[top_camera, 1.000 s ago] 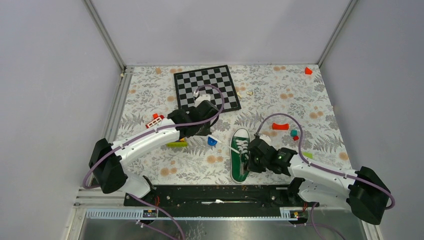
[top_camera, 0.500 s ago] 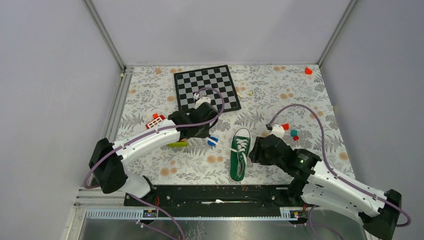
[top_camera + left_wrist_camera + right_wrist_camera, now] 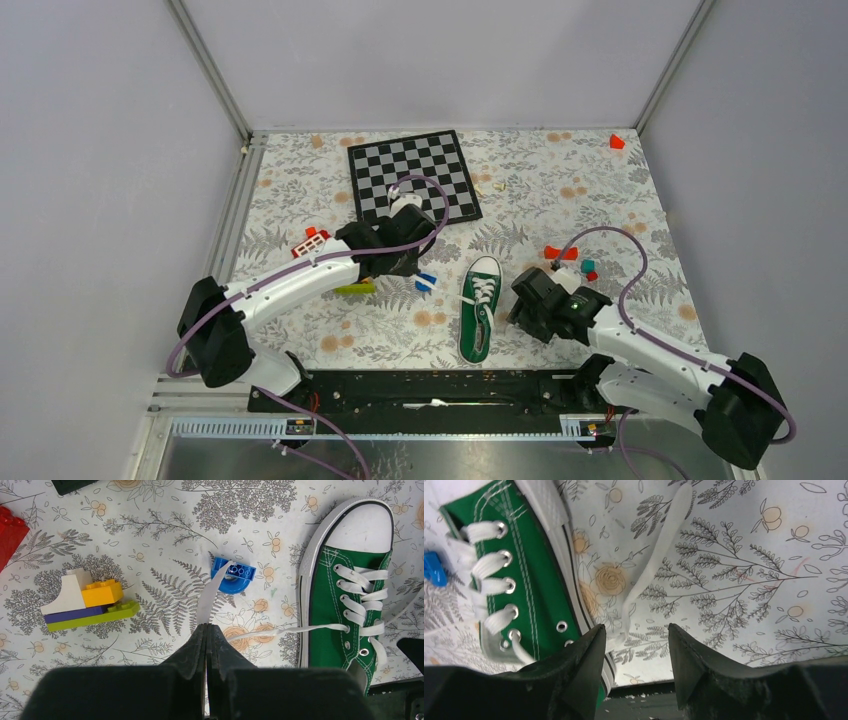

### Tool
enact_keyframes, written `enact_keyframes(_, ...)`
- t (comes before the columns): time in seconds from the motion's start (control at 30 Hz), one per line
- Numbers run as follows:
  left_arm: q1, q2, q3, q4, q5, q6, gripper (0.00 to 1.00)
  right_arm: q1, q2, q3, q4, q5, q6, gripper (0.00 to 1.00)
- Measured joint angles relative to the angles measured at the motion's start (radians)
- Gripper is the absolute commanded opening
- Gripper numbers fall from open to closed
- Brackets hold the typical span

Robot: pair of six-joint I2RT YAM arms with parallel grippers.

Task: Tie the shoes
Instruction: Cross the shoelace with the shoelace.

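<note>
The green shoe (image 3: 479,312) lies on the flowered table, white toe cap pointing away from the arm bases. In the left wrist view the shoe (image 3: 345,605) is at right. My left gripper (image 3: 207,627) is shut on a white lace (image 3: 206,600); its end runs up over a blue piece (image 3: 233,574), and its other part stretches right to an eyelet. In the top view the left gripper (image 3: 412,264) hovers left of the shoe. My right gripper (image 3: 636,632) stands open just right of the shoe (image 3: 519,570), over the other lace (image 3: 659,560), which lies loose on the table.
A chessboard (image 3: 414,175) lies at the back. A stack of toy bricks (image 3: 85,602) sits left of the left gripper. Small red blocks (image 3: 310,241) and red and teal pieces (image 3: 587,266) lie around. The table's near edge (image 3: 659,686) is right under the right gripper.
My right gripper has opened, let go of the right-hand lace and shifted a little to the right. The left-hand lace now lies over the blue piece.
</note>
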Motion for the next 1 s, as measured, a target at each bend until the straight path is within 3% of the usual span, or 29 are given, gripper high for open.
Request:
enact_keyframes(0.2, 0.0, -0.002, 0.0, 0.003, 0.039, 0.003, 0.0, -0.038, 0.103, -0.045, 0.107, -0.057, 0.05, 0.57)
enact_keyframes(0.27, -0.001, -0.003, 0.0, 0.006, 0.06, 0.003, 0.0, -0.038, 0.143, -0.056, 0.144, -0.073, 0.062, 0.5)
enact_keyframes(0.33, -0.003, -0.006, 0.0, 0.01, 0.078, 0.003, 0.0, -0.04, 0.165, -0.052, 0.184, -0.079, 0.069, 0.08)
enact_keyframes(0.37, -0.003, -0.008, 0.0, 0.012, 0.087, 0.002, 0.0, -0.04, 0.177, -0.052, 0.202, -0.08, 0.071, 0.0)
enact_keyframes(0.53, -0.007, -0.052, -0.002, 0.029, 0.127, -0.001, 0.0, -0.057, 0.173, -0.058, 0.198, -0.069, 0.082, 0.0)
enact_keyframes(0.7, -0.008, -0.106, -0.002, 0.044, 0.137, -0.001, 0.0, -0.066, 0.016, -0.043, 0.09, 0.017, 0.05, 0.0)
enact_keyframes(1.0, -0.008, -0.112, -0.002, 0.065, 0.143, -0.005, 0.0, -0.069, -0.141, 0.205, -0.053, 0.192, -0.117, 0.0)
